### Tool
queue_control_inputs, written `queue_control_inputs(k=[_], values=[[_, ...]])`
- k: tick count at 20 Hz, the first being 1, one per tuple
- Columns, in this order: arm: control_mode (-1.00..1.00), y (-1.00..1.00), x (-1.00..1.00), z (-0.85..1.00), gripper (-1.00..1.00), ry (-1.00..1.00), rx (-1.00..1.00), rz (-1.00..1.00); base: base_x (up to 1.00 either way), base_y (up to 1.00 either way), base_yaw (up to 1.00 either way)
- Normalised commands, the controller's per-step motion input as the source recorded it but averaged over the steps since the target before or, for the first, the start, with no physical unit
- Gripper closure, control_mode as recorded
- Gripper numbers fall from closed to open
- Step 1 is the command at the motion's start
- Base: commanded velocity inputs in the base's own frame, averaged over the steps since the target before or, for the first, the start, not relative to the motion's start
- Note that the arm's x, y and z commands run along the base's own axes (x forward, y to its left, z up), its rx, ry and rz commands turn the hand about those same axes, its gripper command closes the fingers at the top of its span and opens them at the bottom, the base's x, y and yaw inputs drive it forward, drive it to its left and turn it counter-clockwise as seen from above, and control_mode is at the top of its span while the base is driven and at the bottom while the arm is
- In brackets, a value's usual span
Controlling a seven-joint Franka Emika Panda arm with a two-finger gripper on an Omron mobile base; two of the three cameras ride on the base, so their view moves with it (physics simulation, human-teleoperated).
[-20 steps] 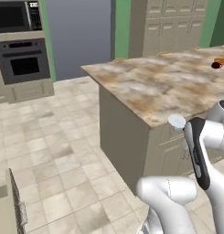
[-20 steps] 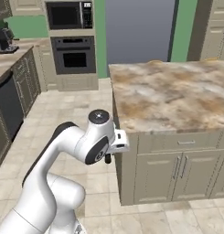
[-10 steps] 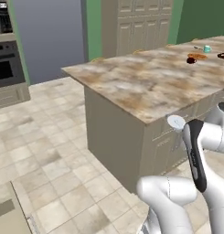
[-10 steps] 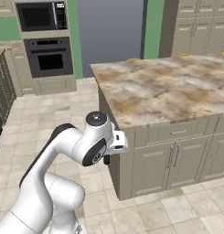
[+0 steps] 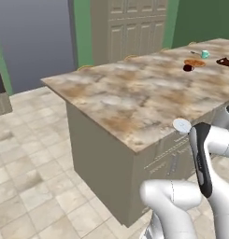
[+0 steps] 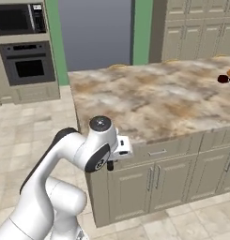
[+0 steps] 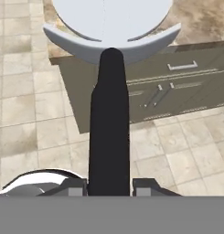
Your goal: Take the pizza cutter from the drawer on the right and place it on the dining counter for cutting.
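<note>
Pincer (image 7: 110, 186) clamped on pizza cutter (image 7: 109, 114) handle; left base view shows its wheel (image 5: 182, 125) beside marbled tabletop (image 5: 134, 98) edge.

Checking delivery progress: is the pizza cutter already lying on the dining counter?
No, the pizza cutter is clamped in the gripper, short of the dining counter.

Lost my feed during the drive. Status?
Jaws shut on pizza cutter, black handle gripped, wheel forward. Not yet over dining counter. Near corner bare, small items far end.
</note>
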Motion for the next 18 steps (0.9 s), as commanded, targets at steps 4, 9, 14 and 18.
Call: queue_control_inputs(k=[4,9,14,18], values=[[1.0,0.0,0.0,0.0,1.0,0.0,0.0,0.0,1.0,-0.86,0.01],[1.0,0.0,0.0,0.0,1.0,0.0,0.0,0.0,1.0,-1.0,0.11],[1.0,0.0,0.0,0.0,1.0,0.0,0.0,0.0,0.84,-1.0,0.15],[1.0,0.0,0.0,0.0,1.0,0.0,0.0,0.0,0.29,-1.0,0.14]])
